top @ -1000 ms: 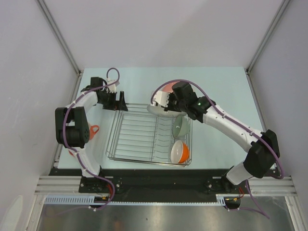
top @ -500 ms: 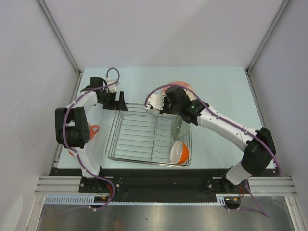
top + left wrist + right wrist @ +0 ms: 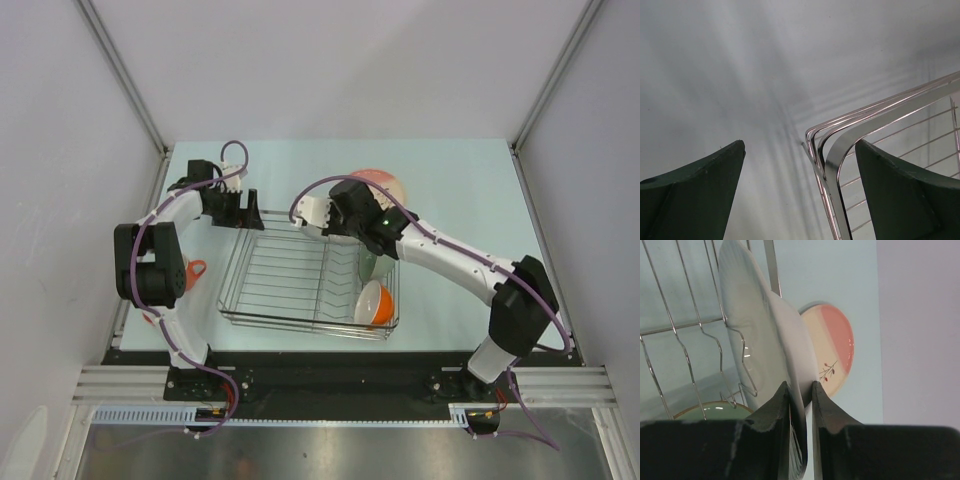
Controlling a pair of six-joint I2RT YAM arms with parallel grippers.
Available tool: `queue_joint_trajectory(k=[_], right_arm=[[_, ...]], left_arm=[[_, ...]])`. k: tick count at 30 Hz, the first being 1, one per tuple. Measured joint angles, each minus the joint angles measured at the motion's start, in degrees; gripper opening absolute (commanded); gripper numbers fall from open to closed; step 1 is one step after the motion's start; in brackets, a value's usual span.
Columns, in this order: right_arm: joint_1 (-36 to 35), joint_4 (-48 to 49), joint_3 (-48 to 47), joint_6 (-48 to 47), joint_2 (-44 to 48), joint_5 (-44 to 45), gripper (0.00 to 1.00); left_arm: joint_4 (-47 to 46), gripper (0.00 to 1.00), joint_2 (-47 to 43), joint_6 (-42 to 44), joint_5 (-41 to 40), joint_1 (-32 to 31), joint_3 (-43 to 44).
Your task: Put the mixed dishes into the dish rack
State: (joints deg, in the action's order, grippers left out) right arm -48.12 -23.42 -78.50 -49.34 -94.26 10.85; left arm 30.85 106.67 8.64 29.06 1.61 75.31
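I am finding no words, numbers or brand names to read in any view. The only mark I am seeing is a small dark twig (image 3: 827, 371) with red buds, painted on the cream half of the pink-and-cream plate (image 3: 837, 335). In the top view a small green lamp (image 3: 384, 222) is glowing on the right arm (image 3: 450, 262).

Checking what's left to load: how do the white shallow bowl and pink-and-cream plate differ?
The white shallow bowl is plain white; the pink-and-cream plate has a leaf sprig. The bowl is on edge over the dish rack, its rim pinched by the right gripper; the plate lies flat on the table. Both are round.
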Motion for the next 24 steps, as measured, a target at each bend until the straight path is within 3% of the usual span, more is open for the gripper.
queue_joint_trajectory(k=[7, 9, 17, 20, 21, 24], right_arm=[[1.05, -0.31, 0.63, 1.42, 1.40, -1.75, 0.01], [1.51, -1.11, 1.20, 1.75, 2.64, -2.73, 0.08], [2.29, -3.08, 2.16, 2.80, 4.92, -4.94, 0.19], [2.60, -2.97, 2.56, 3.13, 5.22, -5.38, 0.26], [2.60, -2.97, 2.67, 3.30, 5.31, -5.40, 0.35], [2.64, -4.02, 3.72, 5.75, 6.23, -7.23, 0.39]], left_arm=[[0.00, 0.97, 0.00, 0.00, -0.42, 0.00, 0.00], [-0.02, 0.97, 0.00, 0.00, -0.42, 0.00, 0.00], [-0.09, 0.97, 0.00, 0.00, -0.42, 0.00, 0.00], [-0.11, 0.97, -0.02, 0.00, -0.42, 0.00, 0.00], [-0.09, 0.97, -0.07, 0.00, -0.44, 0.00, 0.00], [-0.09, 0.97, -0.28, 0.02, -0.44, 0.00, 0.00]])
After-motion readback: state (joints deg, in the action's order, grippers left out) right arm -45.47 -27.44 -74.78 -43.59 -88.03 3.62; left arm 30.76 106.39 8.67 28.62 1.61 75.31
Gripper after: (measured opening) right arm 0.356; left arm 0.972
